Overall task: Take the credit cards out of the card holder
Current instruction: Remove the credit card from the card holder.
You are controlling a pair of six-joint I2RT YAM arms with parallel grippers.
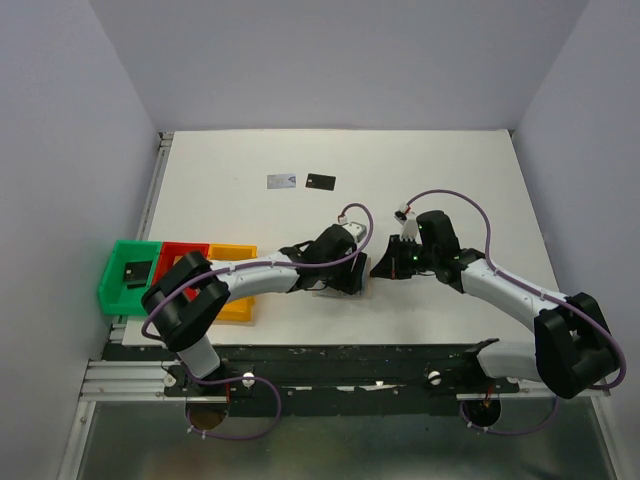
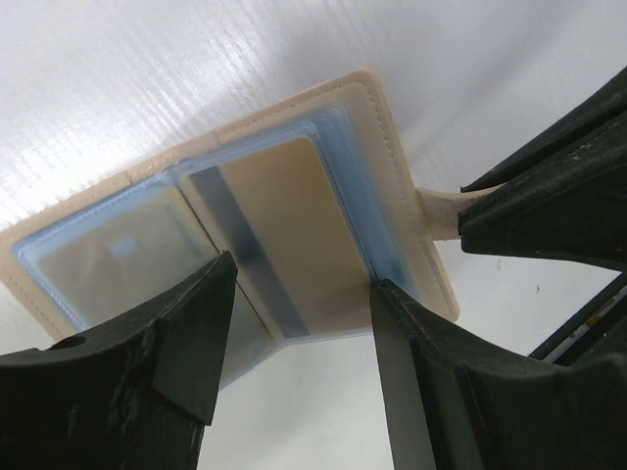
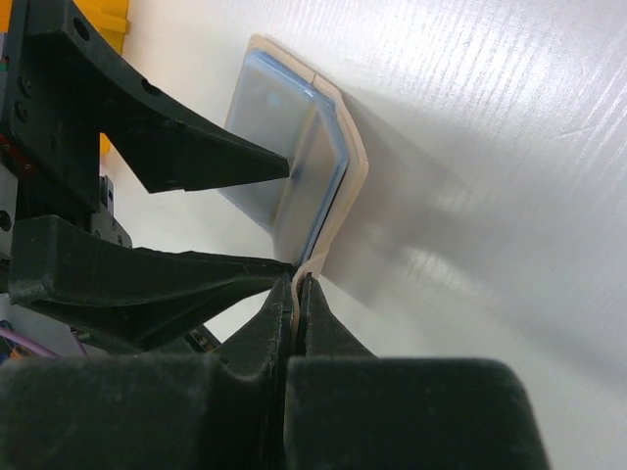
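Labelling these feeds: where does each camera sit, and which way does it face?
Top external: above, behind the bases, looking down on the table; left arm and right arm show.
Left wrist: looks along the open left gripper at the card holder.
Right wrist: looks along the right gripper, shut on the card holder's edge.
Both wrist views share the card holder.

walls [image 1: 60,150]: pale lavender, three sides | table [image 1: 450,180]: white, matte | light: even, soft shadows

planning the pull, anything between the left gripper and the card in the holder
Only the clear sleeve of the card holder over the gold card; the open left gripper straddles it. The right gripper clamps the tab, aside.
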